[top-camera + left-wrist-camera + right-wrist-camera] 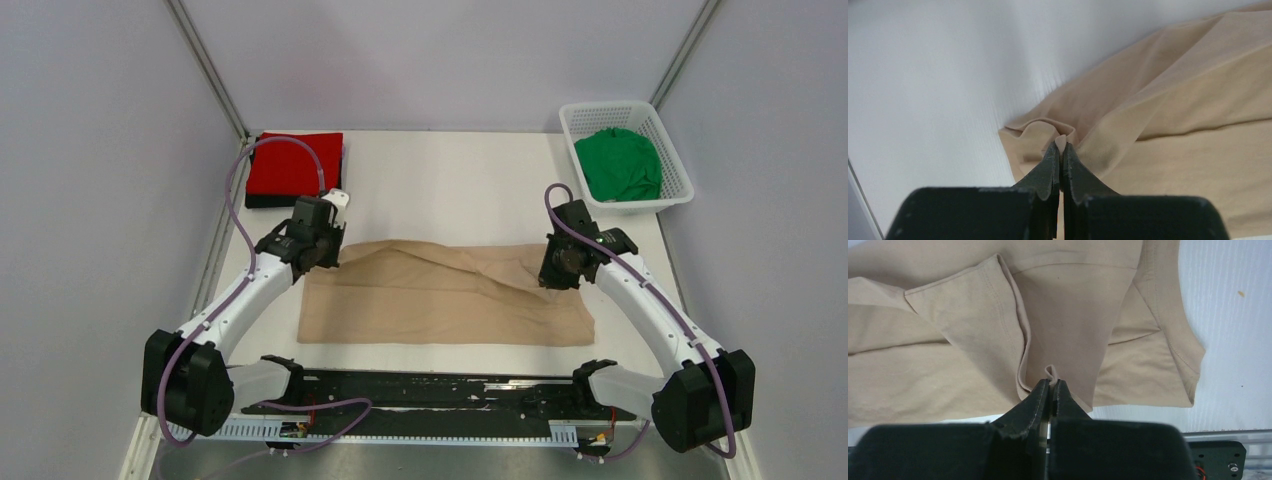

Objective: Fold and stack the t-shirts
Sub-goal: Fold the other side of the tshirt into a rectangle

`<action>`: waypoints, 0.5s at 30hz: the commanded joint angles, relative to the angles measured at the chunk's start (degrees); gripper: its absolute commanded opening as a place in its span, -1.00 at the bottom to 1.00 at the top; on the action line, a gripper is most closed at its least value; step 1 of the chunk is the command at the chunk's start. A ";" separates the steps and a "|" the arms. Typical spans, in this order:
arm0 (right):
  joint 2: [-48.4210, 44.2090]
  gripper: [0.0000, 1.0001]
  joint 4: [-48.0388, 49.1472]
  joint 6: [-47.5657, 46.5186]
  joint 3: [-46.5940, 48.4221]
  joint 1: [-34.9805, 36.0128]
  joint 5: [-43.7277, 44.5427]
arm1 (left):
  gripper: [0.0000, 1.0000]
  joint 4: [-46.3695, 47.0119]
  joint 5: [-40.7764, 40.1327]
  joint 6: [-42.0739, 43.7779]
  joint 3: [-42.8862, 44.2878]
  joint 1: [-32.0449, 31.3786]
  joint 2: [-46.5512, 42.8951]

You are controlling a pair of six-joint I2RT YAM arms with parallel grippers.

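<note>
A beige-tan t-shirt point(440, 295) lies spread across the middle of the table, its far edge lifted and drawn over the rest toward the near side. My left gripper point(318, 252) is shut on the shirt's far left corner point(1061, 141). My right gripper point(558, 272) is shut on the shirt's far right part, near a sleeve point(1049, 371). A folded red t-shirt point(294, 165) lies on a black one point(262, 201) at the far left. A green t-shirt point(620, 165) is bunched in the basket.
A white lattice basket point(672, 190) stands at the far right corner. A metal frame post runs along the table's left edge point(222, 235). The black arm rail point(440, 385) lies along the near edge.
</note>
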 commanded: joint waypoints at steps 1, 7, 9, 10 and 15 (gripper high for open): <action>-1.71 -1.00 -1.88 3.59 -1.73 0.30 -0.10 | -1.00 -1.31 -6.48 -7.11 -1.13 -1.31 1.00; -3.09 -0.98 -2.80 6.11 -4.12 0.22 3.11 | -1.00 -2.87 -12.44 -10.88 -1.49 -1.55 -0.25; -3.56 -0.97 -2.51 6.60 -4.70 0.22 3.23 | -1.00 -3.81 -12.65 -12.15 -1.34 -1.65 -1.07; -3.76 -0.97 -2.25 6.62 -4.98 0.23 3.32 | -1.00 -3.98 -12.46 -12.38 -1.37 -1.78 -1.38; -4.42 -0.94 -1.49 6.98 -6.50 0.27 3.76 | -1.00 -3.02 -11.54 -13.67 -3.02 -4.49 -3.23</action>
